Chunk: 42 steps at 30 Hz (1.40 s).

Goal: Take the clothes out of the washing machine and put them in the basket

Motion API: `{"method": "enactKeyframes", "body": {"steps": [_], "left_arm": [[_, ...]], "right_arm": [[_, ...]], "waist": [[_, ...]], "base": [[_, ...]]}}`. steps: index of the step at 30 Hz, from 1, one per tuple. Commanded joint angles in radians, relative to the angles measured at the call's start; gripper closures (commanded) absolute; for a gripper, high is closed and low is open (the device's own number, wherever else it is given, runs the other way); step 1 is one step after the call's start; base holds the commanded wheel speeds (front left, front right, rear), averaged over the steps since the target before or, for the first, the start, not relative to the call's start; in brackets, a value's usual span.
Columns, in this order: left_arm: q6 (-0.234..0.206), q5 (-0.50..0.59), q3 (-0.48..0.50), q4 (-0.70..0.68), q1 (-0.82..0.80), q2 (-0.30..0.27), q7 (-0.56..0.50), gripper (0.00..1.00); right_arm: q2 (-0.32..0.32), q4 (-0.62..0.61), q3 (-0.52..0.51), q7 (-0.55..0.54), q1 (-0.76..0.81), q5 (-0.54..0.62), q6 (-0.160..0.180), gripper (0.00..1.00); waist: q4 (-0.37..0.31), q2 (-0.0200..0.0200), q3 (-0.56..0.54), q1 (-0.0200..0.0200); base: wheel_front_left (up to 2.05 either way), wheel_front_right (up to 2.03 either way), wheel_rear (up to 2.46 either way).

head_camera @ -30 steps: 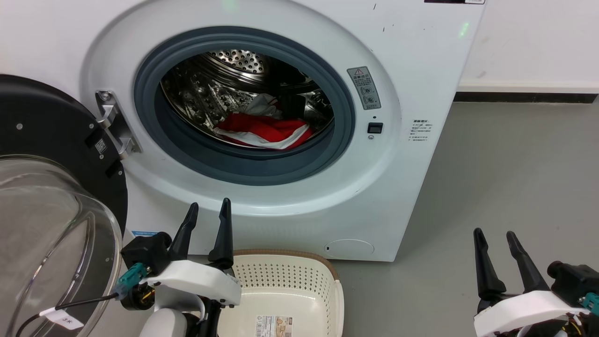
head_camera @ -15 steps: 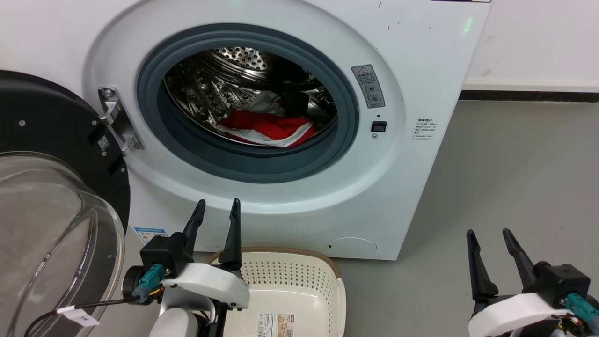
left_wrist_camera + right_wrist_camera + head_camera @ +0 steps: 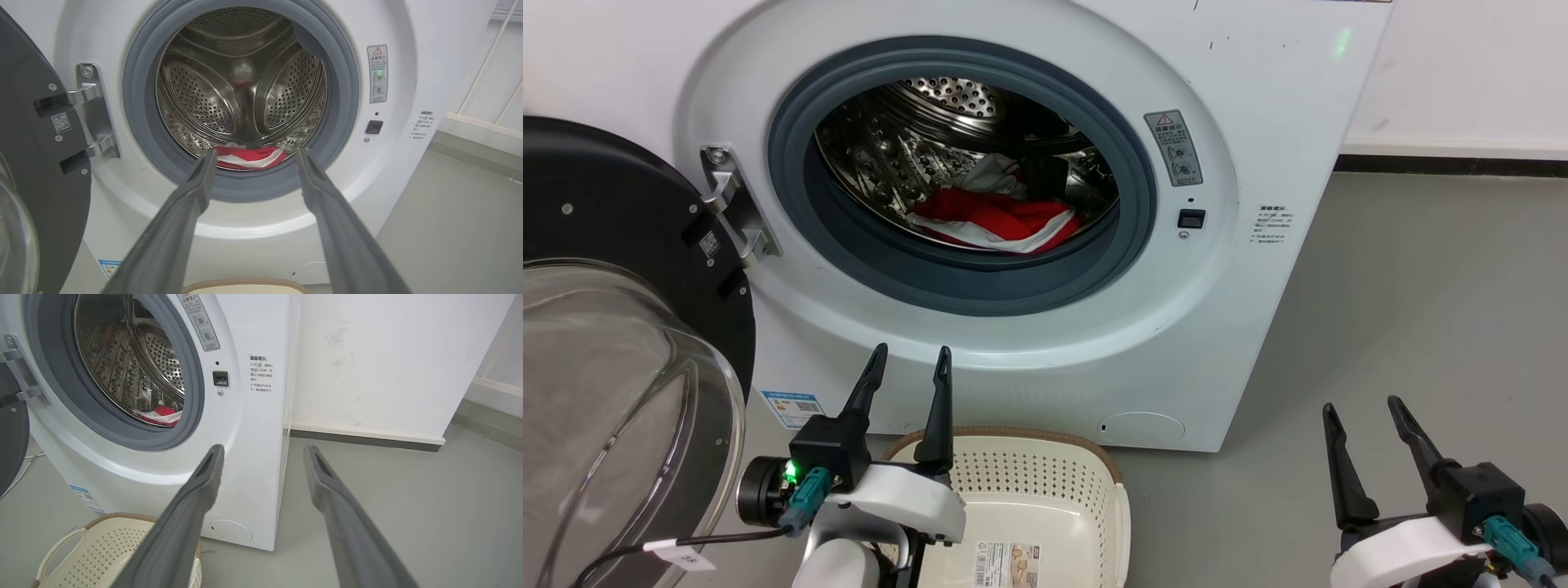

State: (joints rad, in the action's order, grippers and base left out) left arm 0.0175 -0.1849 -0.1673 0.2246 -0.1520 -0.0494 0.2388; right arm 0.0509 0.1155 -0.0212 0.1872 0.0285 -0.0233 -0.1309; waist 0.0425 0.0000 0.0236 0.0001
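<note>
The white washing machine (image 3: 1258, 122) stands with its door swung open to the left. Red clothes (image 3: 996, 219) with white trim lie at the bottom of the steel drum, also seen as clothes (image 3: 249, 157) and clothes (image 3: 161, 414). The cream basket (image 3: 1086, 457) sits on the floor below the porthole, its inside bare; its rim shows as basket (image 3: 245, 282) and basket (image 3: 102, 539). My left gripper (image 3: 911, 359) is open, in front of the washer's lower panel above the basket's left side. My right gripper (image 3: 1364, 408) is open over the floor, right of the machine.
The open door (image 3: 629, 327), black-framed with a bulging glass bowl, fills the left side close to my left arm. Grey floor (image 3: 1421, 310) stretches to the right of the washer. A white wall (image 3: 367, 355) with a dark skirting stands behind.
The head camera has shifted, so the washer sits slightly further right in view. Both grippers remain open; the left one has crept a little toward the machine.
</note>
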Motion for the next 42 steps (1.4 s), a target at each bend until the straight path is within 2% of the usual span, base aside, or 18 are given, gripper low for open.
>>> {"method": "enactKeyframes", "body": {"steps": [1, 13, 29, 36, 42], "left_arm": [[-0.001, 0.016, -0.005, -0.007, 0.002, -0.001, 0.007, 0.00], [-0.015, 0.077, -0.017, -0.011, 0.008, -0.002, 0.029, 0.00], [-0.022, 0.048, -0.025, -0.009, -0.002, -0.001, 0.027, 0.00], [-0.044, 0.059, -0.015, 0.037, -0.097, -0.001, 0.027, 0.00], [-0.046, 0.066, 0.003, 0.185, -0.269, -0.009, 0.027, 0.00]], "right_arm": [[-0.001, -0.003, 0.003, 0.009, 0.007, 0.015, 0.000, 0.00], [-0.001, 0.003, 0.001, 0.031, 0.002, 0.090, 0.000, 0.00], [-0.001, 0.007, -0.017, 0.035, -0.014, 0.069, 0.000, 0.00], [-0.001, -0.005, 0.019, 0.030, -0.054, 0.053, 0.000, 0.00], [-0.001, -0.014, 0.053, 0.034, -0.104, 0.038, 0.000, 0.00]], "waist": [[0.000, 0.0000, 0.001, -0.0001], [0.008, 0.0000, 0.011, -0.0001], [0.017, 0.0000, 0.023, -0.0001], [-0.021, 0.0000, 0.080, -0.0001], [-0.078, 0.0000, 0.167, -0.0001]], "base": [[0.00, 0.00, 0.00], [0.00, 0.00, 0.00], [0.00, 0.00, 0.00], [0.00, 0.00, 0.00], [0.00, 0.00, 0.00]]}}
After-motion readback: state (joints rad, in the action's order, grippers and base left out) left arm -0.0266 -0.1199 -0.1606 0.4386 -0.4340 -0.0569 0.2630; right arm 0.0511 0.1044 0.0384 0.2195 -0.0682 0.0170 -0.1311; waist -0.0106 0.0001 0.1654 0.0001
